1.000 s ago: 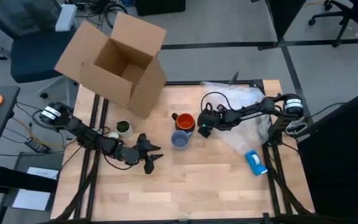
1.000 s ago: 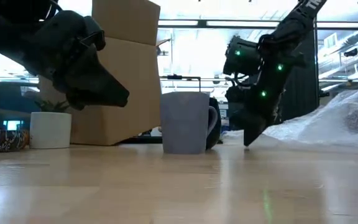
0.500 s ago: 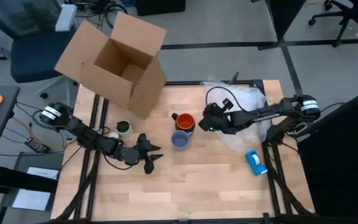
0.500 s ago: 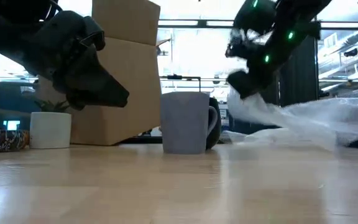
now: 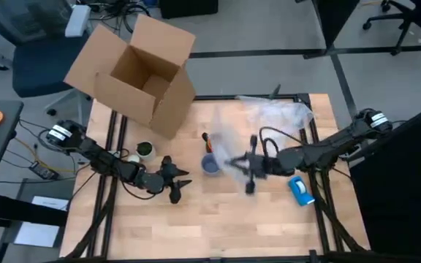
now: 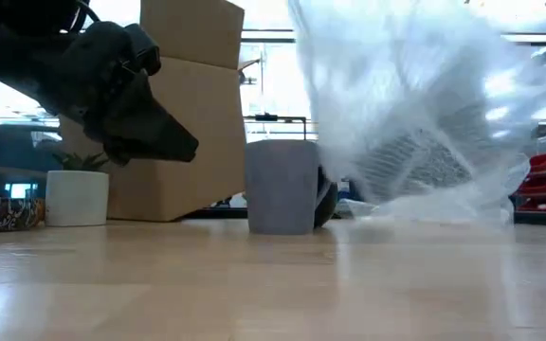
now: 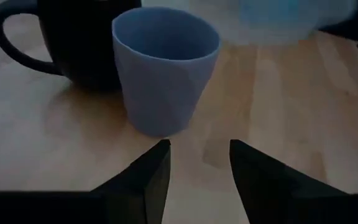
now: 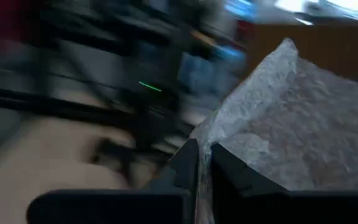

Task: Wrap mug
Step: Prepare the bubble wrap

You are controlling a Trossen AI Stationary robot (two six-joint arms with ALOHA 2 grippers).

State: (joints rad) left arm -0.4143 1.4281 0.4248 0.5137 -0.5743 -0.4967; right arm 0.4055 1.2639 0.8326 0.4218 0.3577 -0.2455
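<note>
While the mug (image 5: 206,139) stands near the middle of the wooden table (image 5: 269,219), half hidden under a clear bubble-wrap sheet (image 5: 265,120), a blue-grey cup (image 5: 210,166) sits just beside it. Clenched on that sheet's edge, the right gripper (image 5: 248,164) hangs near both. Low at the table's left, the left gripper (image 5: 179,183) waits with fingers parted, facing the cup. Behind stands an open cardboard box (image 5: 134,73).
</note>
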